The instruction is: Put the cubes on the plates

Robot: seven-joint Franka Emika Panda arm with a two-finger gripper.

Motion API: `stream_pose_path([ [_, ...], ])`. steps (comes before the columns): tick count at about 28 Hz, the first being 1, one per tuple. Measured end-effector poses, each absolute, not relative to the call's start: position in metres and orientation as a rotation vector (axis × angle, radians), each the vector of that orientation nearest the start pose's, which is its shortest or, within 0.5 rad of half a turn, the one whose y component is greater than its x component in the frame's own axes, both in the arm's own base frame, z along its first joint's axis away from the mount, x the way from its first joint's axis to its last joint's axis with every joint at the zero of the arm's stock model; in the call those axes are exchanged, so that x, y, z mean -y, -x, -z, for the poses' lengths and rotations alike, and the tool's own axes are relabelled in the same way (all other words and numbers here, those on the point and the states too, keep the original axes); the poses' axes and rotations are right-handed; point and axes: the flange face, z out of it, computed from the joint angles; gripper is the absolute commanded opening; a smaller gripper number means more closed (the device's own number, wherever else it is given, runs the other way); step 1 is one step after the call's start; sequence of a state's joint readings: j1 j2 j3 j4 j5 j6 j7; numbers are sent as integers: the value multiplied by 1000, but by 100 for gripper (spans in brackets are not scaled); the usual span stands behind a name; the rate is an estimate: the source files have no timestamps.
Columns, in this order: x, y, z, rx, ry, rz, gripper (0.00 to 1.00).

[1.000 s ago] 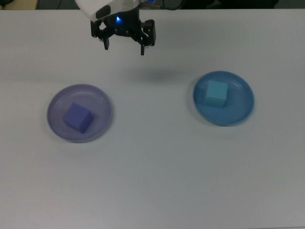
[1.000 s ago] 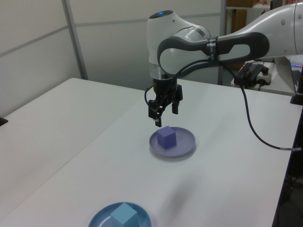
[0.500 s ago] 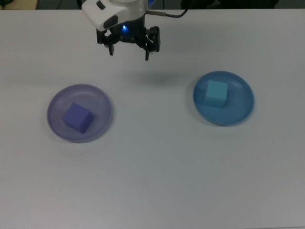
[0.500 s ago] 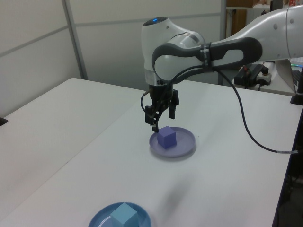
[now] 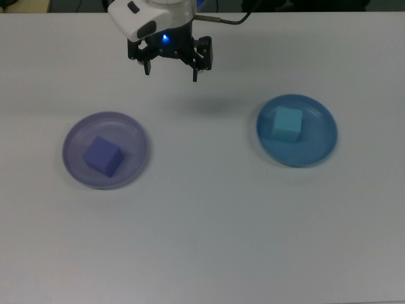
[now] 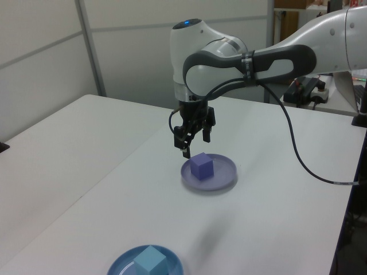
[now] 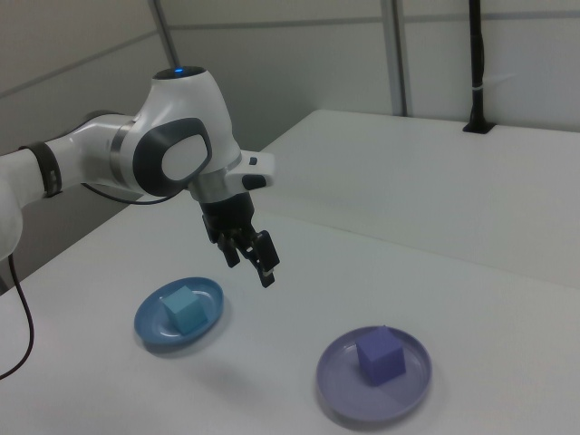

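You are looking at a plain white table (image 5: 209, 240) with pale wall panels behind it in the left view and the right view; near to far in the top view, the plates come first, then the arm's end. The lavender plate (image 5: 75, 166) lies flat toward the top view's left, and the purple cube (image 5: 103, 155) sits on it near its middle, turned so its edges run diagonally; the blue plate (image 5: 317, 149) lies well apart toward the top view's right, and the cyan cube (image 5: 286, 124) rests on it with its sides close to square with the frame. Neither cube has a long axis to speak of. Farther back, your gripper (image 5: 171, 67) hangs above bare table between the two plates; its fingers (image 5: 195, 69) point downward with a clear gap between them, holding nothing and touching nothing; a blue light glows on the hand above them.
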State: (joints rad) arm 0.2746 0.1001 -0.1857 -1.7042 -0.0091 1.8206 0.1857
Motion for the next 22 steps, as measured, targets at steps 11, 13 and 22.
stream_pose_path([
  [11,-47,-594,-526,-172,3162,34,100],
  [13,-46,-594,-526,-176,3162,34,100],
  [22,-45,-594,-525,-178,3162,32,100],
])
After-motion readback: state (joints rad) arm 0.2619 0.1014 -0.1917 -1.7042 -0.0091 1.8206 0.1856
